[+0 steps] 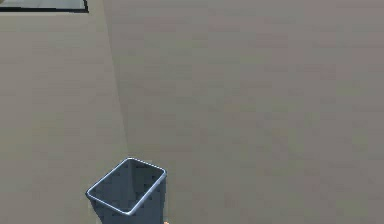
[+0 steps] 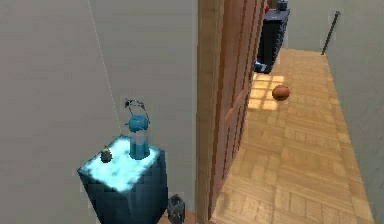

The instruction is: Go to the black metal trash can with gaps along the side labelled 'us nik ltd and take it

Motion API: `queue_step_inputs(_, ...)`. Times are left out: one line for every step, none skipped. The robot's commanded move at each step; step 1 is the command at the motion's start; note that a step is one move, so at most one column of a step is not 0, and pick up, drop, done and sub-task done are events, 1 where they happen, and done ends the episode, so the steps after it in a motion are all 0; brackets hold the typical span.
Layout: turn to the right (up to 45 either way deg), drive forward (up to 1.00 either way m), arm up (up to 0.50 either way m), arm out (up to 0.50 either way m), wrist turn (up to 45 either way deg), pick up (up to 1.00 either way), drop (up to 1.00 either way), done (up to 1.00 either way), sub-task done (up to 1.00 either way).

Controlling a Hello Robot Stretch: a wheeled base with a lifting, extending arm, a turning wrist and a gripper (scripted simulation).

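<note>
Forward view first: a blue-grey square open-topped trash can (image 1: 127, 190) is standing low in the picture, left of the middle, just beside the corner where two plain beige walls (image 1: 250, 90) are meeting. Its sides are tapering downward, and I cannot tell whether they have gaps. A dark-framed rectangle (image 1: 45, 5) is showing high on the wall at the top left edge. Arm side view next: a dark blue box with a glowing pale blue top (image 2: 115, 178) is sitting at the lower left. A blue spray bottle (image 2: 138, 135) is standing upright at its far corner, with a small brown round thing (image 2: 106, 155) lying near it on the same top. A small dark grey shape (image 2: 176, 208) that I cannot make out is sitting at the bottom edge, just beside the box. To the right a tall brown wooden door (image 2: 228, 90) is standing edge-on. Past it a light wooden plank floor (image 2: 300, 160) is stretching away, with a brown ball (image 2: 281, 92) resting on it and dark furniture (image 2: 270, 45) standing farther off. As for the gripper, I cannot tell its state.
</note>
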Motion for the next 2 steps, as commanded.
queue_step_inputs(0.0,0.00,0.00,0.00,0.0,1.00,0.00,0.00,0.00)
queue_step_inputs(0.0,0.00,0.10,0.00,0.0,0.00,0.00,0.00,0.00)
